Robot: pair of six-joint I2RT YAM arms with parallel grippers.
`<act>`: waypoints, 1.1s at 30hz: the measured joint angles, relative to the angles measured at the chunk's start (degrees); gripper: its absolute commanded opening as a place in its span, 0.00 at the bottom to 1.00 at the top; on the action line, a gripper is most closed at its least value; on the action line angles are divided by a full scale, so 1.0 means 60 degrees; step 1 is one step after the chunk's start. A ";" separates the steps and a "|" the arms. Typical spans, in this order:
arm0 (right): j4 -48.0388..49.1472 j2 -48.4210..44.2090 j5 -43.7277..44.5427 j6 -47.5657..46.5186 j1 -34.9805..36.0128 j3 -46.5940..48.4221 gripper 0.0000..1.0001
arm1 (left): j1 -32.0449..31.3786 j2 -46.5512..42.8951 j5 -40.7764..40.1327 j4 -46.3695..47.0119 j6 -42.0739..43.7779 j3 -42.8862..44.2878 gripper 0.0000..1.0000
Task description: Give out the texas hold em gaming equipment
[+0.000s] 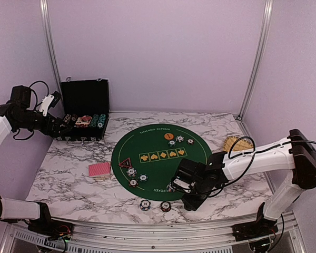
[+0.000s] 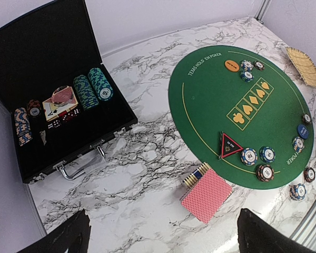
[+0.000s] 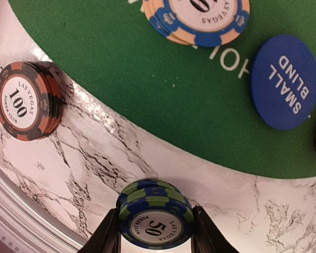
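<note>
Lavender walls close in a marbled desk (image 1: pixel 73 174), with a round green felt mat (image 1: pixel 158 139) at its middle and an open black case (image 1: pixel 84 100) at the far left corner.

The right arm's fingers (image 1: pixel 175 187) are low at the near rim of the mat. The right wrist view shows them closed narrowly on a short stack of blue-and-green 50 chips (image 3: pixel 157 213), one finger on each side of it. That stack sits over bare marble just off the felt. Whether it rests on the desk or hangs a little above it cannot be told.

Seen from those fingers, the mat lies straight ahead. The blue small-blind disc (image 3: pixel 284 81) and a blue-and-cream chip stack (image 3: pixel 200 18) lie on the felt. A black-and-red 100 stack (image 3: pixel 26 100) stands apart to one side on the marble. The held stack is round, so it has no long axis to line up; its axis is upright.

The left arm's fingers (image 1: pixel 66 122) are by the front of the case, spread wide and empty. They are well apart from the near rim, so this stack falls to the right arm.

The red-backed cards (image 2: pixel 206 194) lie just off the mat's left edge, and the red-rimmed triangle (image 2: pixel 229 146) lies on the felt near them. The orange disc (image 2: pixel 231 65) is at the far side of the mat.

The next move probably depends on whether this spot outside the rim is the intended one.
</note>
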 measured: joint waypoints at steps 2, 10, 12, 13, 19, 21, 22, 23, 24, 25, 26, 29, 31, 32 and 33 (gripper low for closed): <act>-0.0095 -0.0004 0.0040 0.0000 0.0000 0.0033 0.29 | 0.0000 0.0000 0.0000 0.0000 0.0000 0.0000 0.99; -0.0652 -0.0091 0.0171 -0.0044 0.0000 0.0678 0.29 | 0.0000 0.0000 0.0000 0.0000 0.0000 0.0000 0.99; -0.0761 -0.0124 0.0211 -0.0062 0.0000 0.0809 0.29 | 0.0000 0.0000 0.0000 0.0000 0.0000 0.0000 0.99; -0.0820 -0.0142 0.0244 -0.0076 0.0000 0.0867 0.29 | 0.0000 0.0000 0.0000 0.0000 0.0000 0.0000 0.99; -0.1184 -0.0146 0.0415 -0.0182 -0.0262 0.1410 0.26 | 0.0000 0.0000 0.0000 0.0000 0.0000 0.0000 0.99; -0.1231 -0.0146 0.0426 -0.0255 -0.0586 0.1654 0.26 | 0.0000 0.0000 0.0000 0.0000 0.0000 0.0000 0.99; -0.1224 -0.0146 0.0430 -0.0295 -0.0823 0.1800 0.26 | 0.0000 0.0000 0.0000 0.0000 0.0000 0.0000 0.99; -0.1213 -0.0142 0.0430 -0.0324 -0.1086 0.1949 0.26 | 0.0000 0.0000 0.0000 0.0000 0.0000 0.0000 0.99; -0.1188 -0.0142 0.0437 -0.0361 -0.1341 0.2091 0.26 | 0.0000 0.0000 0.0000 0.0000 0.0004 0.0000 0.99; -0.1169 -0.0120 0.0448 -0.0386 -0.1519 0.2211 0.26 | 0.0000 0.0000 0.0000 0.0000 0.0000 0.0000 0.99; -0.1144 -0.0058 0.0488 -0.0430 -0.1723 0.2375 0.26 | 0.0000 0.0000 0.0000 0.0000 0.0000 0.0000 0.99; -0.0907 0.0361 0.0619 -0.0583 -0.2146 0.2765 0.26 | 0.0000 0.0000 0.0000 0.0000 0.0004 0.0000 0.99; -0.0696 0.0765 0.0659 -0.0667 -0.2299 0.2867 0.26 | 0.0000 0.0000 -0.0004 -0.0004 0.0004 0.0000 0.99; -0.0597 0.0965 0.0667 -0.0739 -0.2350 0.2863 0.26 | 0.0004 0.0000 -0.0007 -0.0004 0.0004 0.0000 0.99; -0.0546 0.1173 0.0674 -0.0794 -0.2386 0.2863 0.26 | 0.0000 0.0000 -0.0011 -0.0007 0.0004 0.0000 0.99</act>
